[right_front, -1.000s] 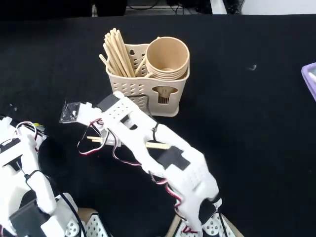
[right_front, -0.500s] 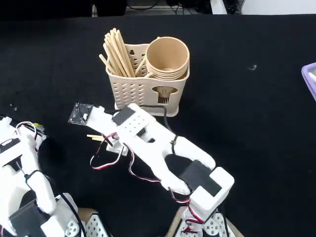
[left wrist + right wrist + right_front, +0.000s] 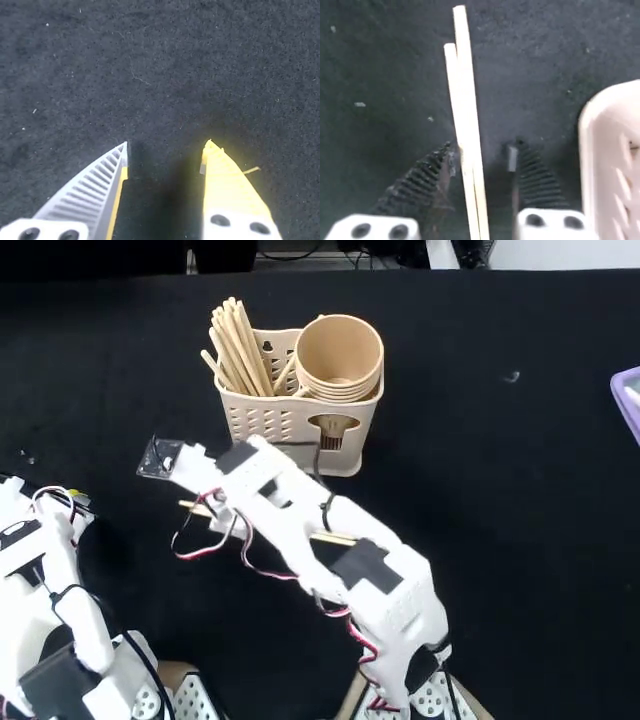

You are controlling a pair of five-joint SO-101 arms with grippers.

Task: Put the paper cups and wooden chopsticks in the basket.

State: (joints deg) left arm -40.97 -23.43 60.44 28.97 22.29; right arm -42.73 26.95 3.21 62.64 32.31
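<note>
wooden chopsticks (image 3: pixel 465 100), a pale loose pair on black cloth (image 3: pixel 380 60), now lie between the white right gripper's (image 3: pixel 480 146) parted jaws after its arm swung back, so closing likely comes next.

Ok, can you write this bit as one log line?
right end effector: open around chopsticks | left end effector: open | basket: holds cups

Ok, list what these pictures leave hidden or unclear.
High view: the loose chopsticks are hidden mid-length under the right arm.
Right wrist view: their near ends run off the picture edge inside the right gripper.
High view: the purple object is cut off by the right edge.
High view: the paper cups are stacked too tightly to count.
</note>
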